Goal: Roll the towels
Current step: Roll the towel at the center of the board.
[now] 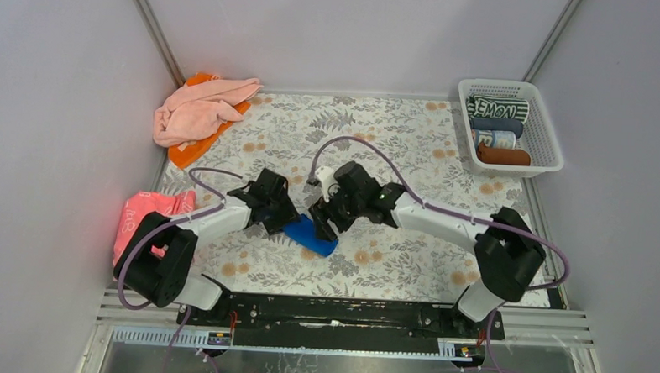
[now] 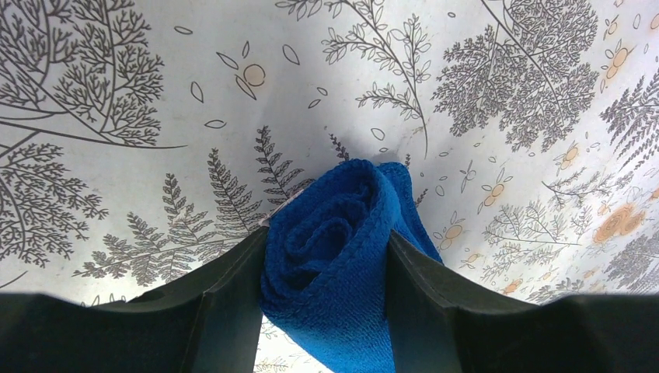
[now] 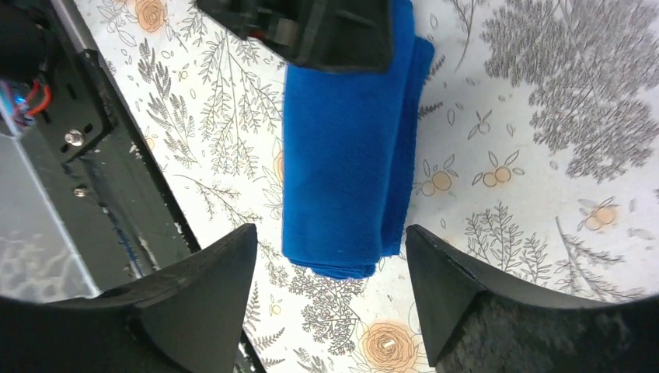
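Blue towel [image 1: 311,234], rolled, lies at the centre of the table [image 1: 413,140]. Left gripper [image 2: 325,239] pinches one roll end. Right gripper [image 3: 330,231] gapes astride the other end, not touching. Soft, light, springy: probably best gripped across the roll's full thickness.

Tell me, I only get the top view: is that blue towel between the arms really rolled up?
Observer: Yes. The left wrist view shows the blue towel end-on, a spiral, clamped by the left gripper.
Operator: Does the other arm hold it too?
Observer: No. In the right wrist view the right gripper is open, straddling the towel's end without touching it.
Operator: Is the roll neat?
Observer: Not quite; the left wrist view shows a loose outer layer standing off one side.
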Controlling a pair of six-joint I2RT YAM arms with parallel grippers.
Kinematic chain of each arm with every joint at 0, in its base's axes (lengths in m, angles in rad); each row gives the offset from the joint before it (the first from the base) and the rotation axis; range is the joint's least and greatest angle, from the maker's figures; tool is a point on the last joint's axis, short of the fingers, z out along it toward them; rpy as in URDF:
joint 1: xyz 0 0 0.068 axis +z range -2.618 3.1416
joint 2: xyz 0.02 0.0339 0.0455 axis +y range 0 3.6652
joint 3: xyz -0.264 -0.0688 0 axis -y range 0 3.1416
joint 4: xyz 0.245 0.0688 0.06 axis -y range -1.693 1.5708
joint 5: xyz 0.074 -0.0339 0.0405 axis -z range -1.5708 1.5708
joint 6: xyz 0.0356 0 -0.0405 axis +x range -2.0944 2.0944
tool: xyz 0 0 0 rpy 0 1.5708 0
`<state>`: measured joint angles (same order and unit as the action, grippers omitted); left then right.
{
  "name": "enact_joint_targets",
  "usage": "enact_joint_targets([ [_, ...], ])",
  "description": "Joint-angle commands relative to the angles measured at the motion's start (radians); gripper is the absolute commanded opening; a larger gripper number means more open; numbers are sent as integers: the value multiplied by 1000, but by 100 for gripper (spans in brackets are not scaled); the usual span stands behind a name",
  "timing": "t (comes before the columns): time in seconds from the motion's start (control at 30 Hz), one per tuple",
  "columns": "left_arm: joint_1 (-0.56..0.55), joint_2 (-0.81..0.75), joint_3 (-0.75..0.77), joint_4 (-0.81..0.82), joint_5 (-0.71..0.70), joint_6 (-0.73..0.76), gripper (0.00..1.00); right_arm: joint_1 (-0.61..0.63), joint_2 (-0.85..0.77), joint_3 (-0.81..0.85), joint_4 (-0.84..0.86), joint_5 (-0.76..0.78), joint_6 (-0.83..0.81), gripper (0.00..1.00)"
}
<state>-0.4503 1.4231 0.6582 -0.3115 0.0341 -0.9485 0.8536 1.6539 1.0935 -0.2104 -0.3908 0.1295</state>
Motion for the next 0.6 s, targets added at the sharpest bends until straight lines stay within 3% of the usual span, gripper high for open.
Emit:
enact_joint_targets([
  [0.0, -10, 45, -5, -107, -27, 60, 50, 150, -62, 12, -14, 381, -160, 77],
  [0.3, -11, 66, 35, -126, -12, 87, 51, 316, 73, 34, 95, 584, -262, 81],
  [0.33, -12, 72, 39, -127, -8, 91, 51, 324, 91, 40, 103, 595, -274, 83],
  [0.37, -11, 77, 44, -128, -1, 94, 51, 337, 110, 44, 110, 605, -284, 95],
  [0.4, -11, 83, 48, -129, 2, 97, 51, 346, 126, 50, 115, 616, -295, 100],
  [0.57, -11, 95, 63, -132, 6, 108, 52, 364, 212, 80, 90, 671, -317, 100],
])
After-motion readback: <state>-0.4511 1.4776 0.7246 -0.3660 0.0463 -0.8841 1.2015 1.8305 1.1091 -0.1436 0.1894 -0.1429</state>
